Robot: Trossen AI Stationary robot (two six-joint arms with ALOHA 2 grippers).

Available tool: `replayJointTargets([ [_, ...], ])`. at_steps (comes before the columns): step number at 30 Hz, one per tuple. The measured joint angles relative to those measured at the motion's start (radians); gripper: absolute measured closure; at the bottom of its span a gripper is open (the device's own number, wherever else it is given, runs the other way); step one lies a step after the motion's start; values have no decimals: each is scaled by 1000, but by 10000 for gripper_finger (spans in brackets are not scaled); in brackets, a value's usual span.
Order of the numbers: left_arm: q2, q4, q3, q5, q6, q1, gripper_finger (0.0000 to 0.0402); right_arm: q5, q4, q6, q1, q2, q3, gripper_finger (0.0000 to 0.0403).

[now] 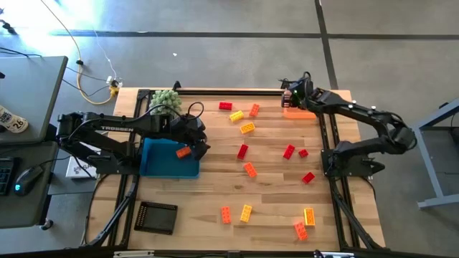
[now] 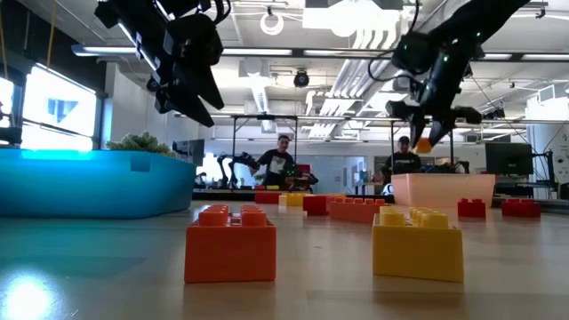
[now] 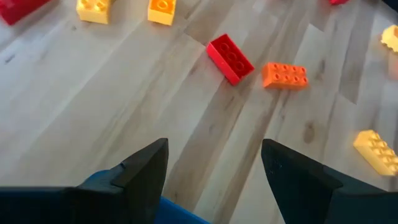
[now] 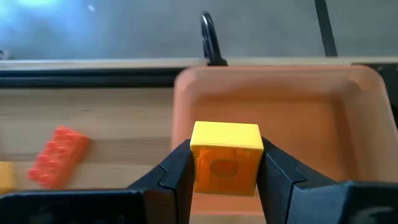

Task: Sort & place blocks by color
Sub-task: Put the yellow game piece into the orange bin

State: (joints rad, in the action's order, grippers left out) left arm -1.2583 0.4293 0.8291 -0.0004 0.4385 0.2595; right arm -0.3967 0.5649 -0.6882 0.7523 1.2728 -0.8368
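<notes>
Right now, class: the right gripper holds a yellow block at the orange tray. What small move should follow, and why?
Probably open the jaws. The right gripper is shut on the yellow block above the orange tray, so releasing should drop it inside.

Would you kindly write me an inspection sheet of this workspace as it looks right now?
Surface: wooden table, blocks scattered over it.
Job's things: red, orange and yellow blocks loose on the table; one orange block lies in the blue tray; orange tray sits at the far edge.
Clutter: fuzzy green plant; black grid piece.
Grippers: left gripper open, empty, over the blue tray's edge; right gripper shut on a yellow block above the orange tray.
Cables: yellow and white cables on the floor.
Surroundings: two people stand in the room behind.
</notes>
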Motion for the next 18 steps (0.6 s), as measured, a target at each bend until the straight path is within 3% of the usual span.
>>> replayJointTargets([
  [11,0,0,0,-10,3,0,156,85,-8,73,89,154,0,286],
  [18,0,0,0,-11,-2,0,156,105,-13,85,93,175,0,233],
])
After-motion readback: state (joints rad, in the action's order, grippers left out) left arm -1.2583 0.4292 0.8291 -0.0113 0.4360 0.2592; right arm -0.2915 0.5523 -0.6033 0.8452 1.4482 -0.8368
